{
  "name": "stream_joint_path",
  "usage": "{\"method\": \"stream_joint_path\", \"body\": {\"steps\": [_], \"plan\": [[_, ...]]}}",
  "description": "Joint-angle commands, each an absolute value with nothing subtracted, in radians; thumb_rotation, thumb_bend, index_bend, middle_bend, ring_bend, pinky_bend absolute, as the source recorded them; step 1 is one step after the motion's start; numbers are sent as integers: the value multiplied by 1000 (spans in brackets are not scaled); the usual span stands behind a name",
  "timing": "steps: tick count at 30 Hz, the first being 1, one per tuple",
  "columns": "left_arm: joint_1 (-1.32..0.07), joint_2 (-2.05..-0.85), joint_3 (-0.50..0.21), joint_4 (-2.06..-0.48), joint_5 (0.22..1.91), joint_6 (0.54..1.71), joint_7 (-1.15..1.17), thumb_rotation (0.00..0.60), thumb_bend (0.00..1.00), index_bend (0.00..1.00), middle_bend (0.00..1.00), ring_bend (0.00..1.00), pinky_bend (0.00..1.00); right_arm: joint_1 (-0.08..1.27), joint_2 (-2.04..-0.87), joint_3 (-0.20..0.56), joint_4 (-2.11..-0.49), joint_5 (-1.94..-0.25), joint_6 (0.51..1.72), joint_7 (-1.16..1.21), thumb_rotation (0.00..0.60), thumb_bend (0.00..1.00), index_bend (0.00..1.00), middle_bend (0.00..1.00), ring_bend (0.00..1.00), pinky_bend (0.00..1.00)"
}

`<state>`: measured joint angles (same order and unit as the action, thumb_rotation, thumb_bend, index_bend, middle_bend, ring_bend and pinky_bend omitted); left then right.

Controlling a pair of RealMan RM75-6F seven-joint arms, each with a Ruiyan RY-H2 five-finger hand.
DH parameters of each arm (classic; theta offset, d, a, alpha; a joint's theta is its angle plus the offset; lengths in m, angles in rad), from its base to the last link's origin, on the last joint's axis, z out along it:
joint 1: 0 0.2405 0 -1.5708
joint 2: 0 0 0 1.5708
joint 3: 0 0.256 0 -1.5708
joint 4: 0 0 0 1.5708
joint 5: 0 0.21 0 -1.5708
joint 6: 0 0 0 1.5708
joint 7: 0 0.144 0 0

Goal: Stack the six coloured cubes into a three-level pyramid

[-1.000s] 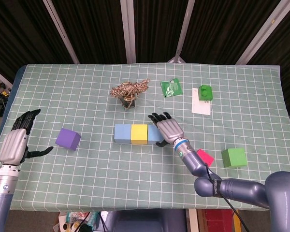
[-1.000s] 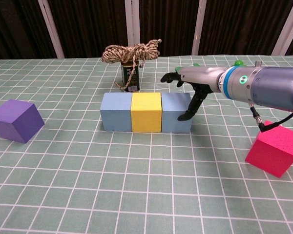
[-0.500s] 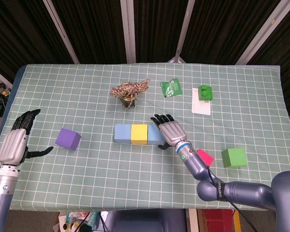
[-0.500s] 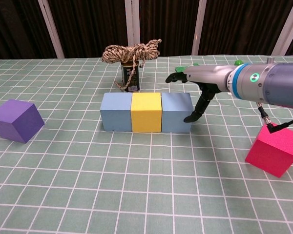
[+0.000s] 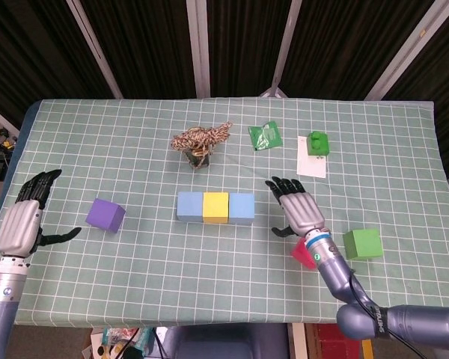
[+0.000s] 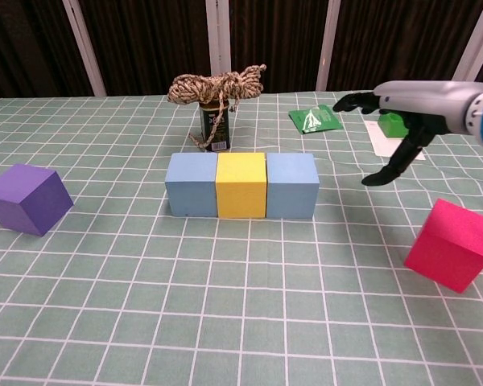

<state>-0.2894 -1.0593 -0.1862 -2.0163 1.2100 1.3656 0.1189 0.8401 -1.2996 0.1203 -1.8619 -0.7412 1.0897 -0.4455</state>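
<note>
In the head view the right robot hand [image 5: 299, 209] and its wrist cover most of the pink cube [image 5: 302, 254]. In the chest view the left robot hand is out of frame, the green cube unseen, and the right arm cut by the edge. The can [image 6: 215, 125] label is too small to read.

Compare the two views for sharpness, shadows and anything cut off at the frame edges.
Head view: sharp and evenly lit, only faint shadows beside the cube row; the right hand partly covers the pink cube. Chest view: cubes crisp, soft shadows falling towards the camera; the right hand shows slight blur, its arm is cut by the right edge; the green cube lies outside the frame.
</note>
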Motion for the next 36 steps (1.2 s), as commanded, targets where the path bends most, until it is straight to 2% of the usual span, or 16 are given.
{"method": "stream_joint_path", "body": {"steps": [1,12,17,25,31,36], "plan": [[-293,-1065,-189,-2008,1201,1364,128,600,140,0,51,0,0,779,-1248,94,-1898,-802,1134,-400,600,238,0,0,17,0],[-321,-1086,-209,-1988,1135,1342,178,600,145,0,53,0,0,653,-1159,63,-1905,-916,1170,-254,600,238,0,0,17,0],[-359,-1078,-214,-1986,1084,1285,234,600,212,8,54,0,4,612,-1138,55,-1900,-965,1167,-197,600,239,0,0,17,0],[-458,-1036,-235,-2010,979,1170,354,600,254,14,58,0,7,579,-1111,76,-1902,-1040,1160,-122,600,238,0,0,17,0],[-510,-1058,-242,-2008,913,1159,433,600,257,15,66,0,7,562,-1095,91,-1887,-1041,1137,-75,600,239,0,0,17,0],[-540,-1091,-237,-1997,871,1157,474,600,300,24,110,0,7,557,-1090,102,-1879,-1043,1116,-47,600,239,0,0,17,0]]}}
